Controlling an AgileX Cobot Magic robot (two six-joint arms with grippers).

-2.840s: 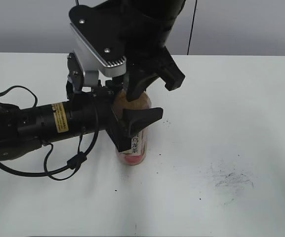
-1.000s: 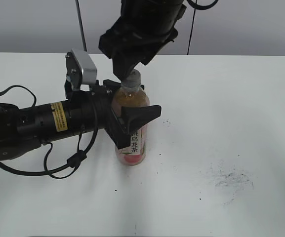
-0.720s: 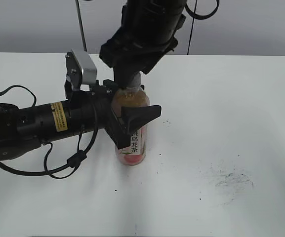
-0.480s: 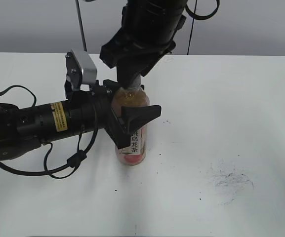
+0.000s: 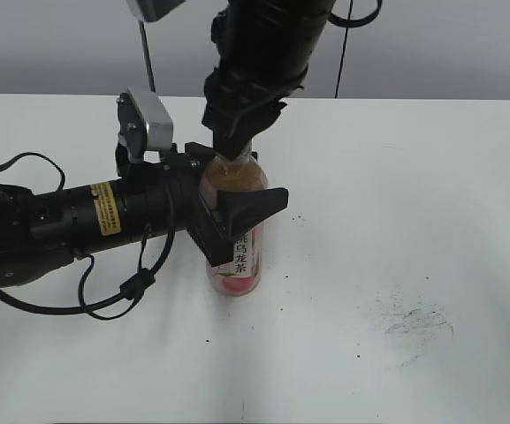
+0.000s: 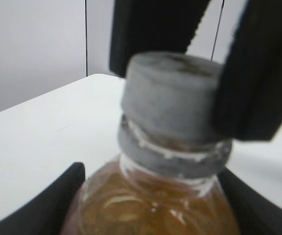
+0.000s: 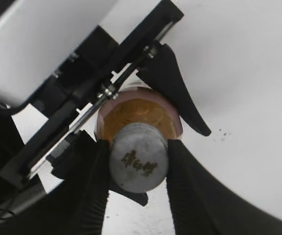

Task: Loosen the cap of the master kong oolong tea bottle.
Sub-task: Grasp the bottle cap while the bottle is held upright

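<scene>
On the white tabletop (image 5: 431, 194) the bottle (image 5: 235, 256) stands upright, its body clamped on both sides by the left end effector (image 5: 228, 221), which reaches in level from the left. From above, the right end effector (image 7: 137, 169) has its two fingers (image 7: 187, 196) pressed against opposite sides of the cap (image 7: 138, 163) (the left wrist view shows one dark finger flat against the ribbed wall). The step in hand looks like the grip on the cap just before the twist. The next move calls for a turn about the bottle's upright axis, with the lower grip firm enough that the body does not spin along.
</scene>
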